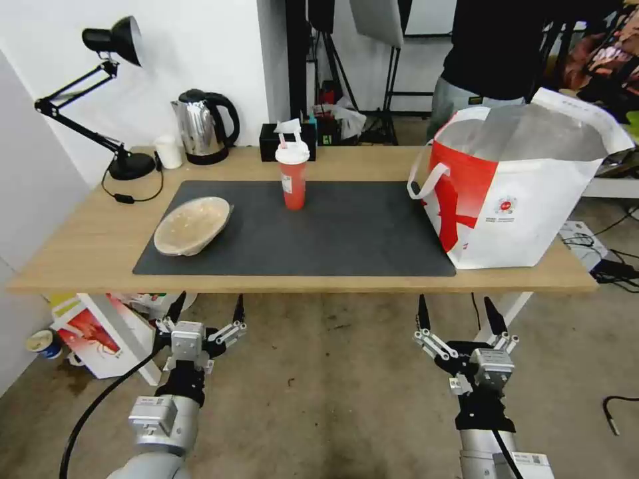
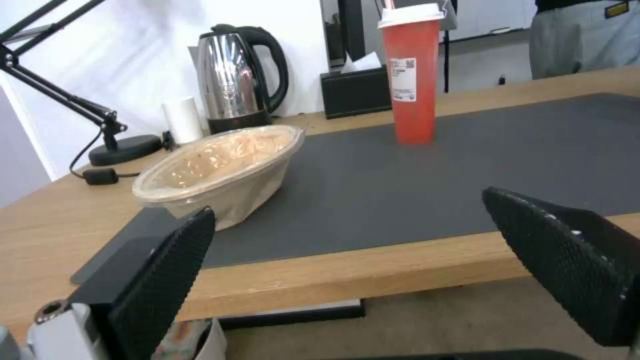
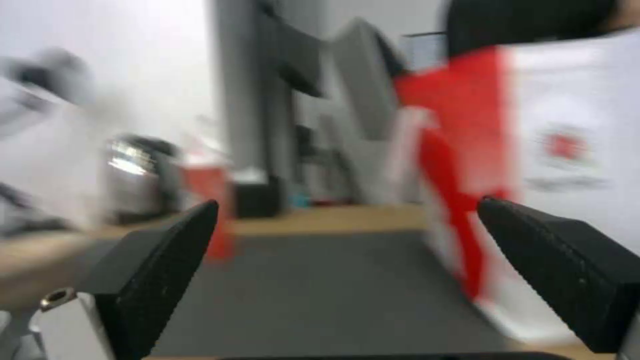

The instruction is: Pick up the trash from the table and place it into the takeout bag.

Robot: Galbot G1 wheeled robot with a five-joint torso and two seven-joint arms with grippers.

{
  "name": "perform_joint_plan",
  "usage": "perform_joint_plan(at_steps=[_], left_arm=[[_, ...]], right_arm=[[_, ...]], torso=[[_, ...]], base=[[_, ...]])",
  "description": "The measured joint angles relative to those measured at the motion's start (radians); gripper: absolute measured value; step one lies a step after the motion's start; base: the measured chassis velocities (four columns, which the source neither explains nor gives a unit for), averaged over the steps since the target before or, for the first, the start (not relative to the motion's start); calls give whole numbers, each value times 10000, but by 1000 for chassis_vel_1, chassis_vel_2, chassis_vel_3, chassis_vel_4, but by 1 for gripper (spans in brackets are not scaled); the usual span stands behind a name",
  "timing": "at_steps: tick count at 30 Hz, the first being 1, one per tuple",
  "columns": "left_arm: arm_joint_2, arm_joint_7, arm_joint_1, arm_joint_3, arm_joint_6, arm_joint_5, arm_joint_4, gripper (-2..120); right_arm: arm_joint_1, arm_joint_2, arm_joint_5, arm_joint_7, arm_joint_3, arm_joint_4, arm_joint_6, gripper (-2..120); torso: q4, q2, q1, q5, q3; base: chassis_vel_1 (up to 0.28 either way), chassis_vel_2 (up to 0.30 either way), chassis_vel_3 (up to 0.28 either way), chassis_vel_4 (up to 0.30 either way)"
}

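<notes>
Table [image 1: 86, 246]: kettle [image 1: 200, 126], lamp [image 1: 100, 100] behind tan bowl [image 1: 193, 225].

My left gripper [image 2: 347, 250] hangs spread wide before the table [image 2: 373, 265] edge. Tan bowl [image 2: 220, 172] tilted on dark mat [image 2: 480, 170]; red cup [image 2: 412, 75] upright beyond, kettle [image 2: 237, 80] behind.

Studio-type test space: bare concrete floor [image 1: 333, 372], light stands [image 1: 393, 80] (with a softbox [image 1: 376, 20]) behind the table [image 1: 93, 246], loose cables [image 1: 616, 266] on the floor.

No readable text: only a round red logo on the takeout bag [image 1: 526, 199], perhaps a label on the red cup [image 2: 414, 75].
</notes>
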Motion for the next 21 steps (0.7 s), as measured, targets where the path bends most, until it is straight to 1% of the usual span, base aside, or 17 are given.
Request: perform_joint_plan(at_steps=[1,2,3,4,7,9,10,11,14,17,18,20,21], left_arm=[[0,0,0,0,0,0,0,100],[0,0,0,0,0,0,0,100],[0,0,0,0,0,0,0,100],[0,0,0,0,0,0,0,100],[0,0,0,0,0,0,0,100],[0,0,0,0,0,0,0,100],[0,0,0,0,0,0,0,100],[0,0,0,0,0,0,0,100],[0,0,0,0,0,0,0,100],[0,0,0,1,0,0,0,100],[0,0,0,1,0,0,0,100],[0,0,0,0,0,0,0,100],[0,0,0,0,0,0,0,100]], right_arm=[[110,-170,429,-585,-28,213,116,100],[183,-289,723,-957,-41,353,166,100],[326,-502,1205,-1662,-78,584,192,100],[326,-502,1205,-1662,-78,584,192,100],[729,-921,2093,-2824,-81,829,213,100],[784,-967,2188,-2934,-82,841,213,100],[1020,-1138,2563,-3279,-87,863,200,100],[1128,-1202,2685,-3395,-100,859,182,100],[1421,-1314,2865,-3561,-130,765,110,100],[2077,-1546,3402,-3725,-261,656,-261,100],[2077,-1546,3402,-3725,-261,656,-261,100],[2577,-1654,3871,-3670,-391,631,-575,100],[3140,-1734,4266,-3563,-519,587,-821,100]], torso=[[1,0,0,1,0],[0,0,0,-1,0],[-1,0,0,0,0],[-1,0,0,0,0],[0,0,0,-1,0],[-1,0,0,1,0],[0,-2,0,1,0],[-1,-2,0,1,0],[-1,-2,0,1,0],[-3,-2,0,1,0],[-3,-2,0,1,0],[-1,-2,0,1,0],[-1,-2,0,0,0]], base=[[0,0,0,0],[0,0,0,0],[0,0,0,0],[0,0,0,0],[0,0,0,0],[0,0,0,0],[0,0,0,0],[0,0,0,0],[0,0,0,0],[0,0,0,0],[0,0,0,0],[0,0,0,0],[0,0,0,0]])
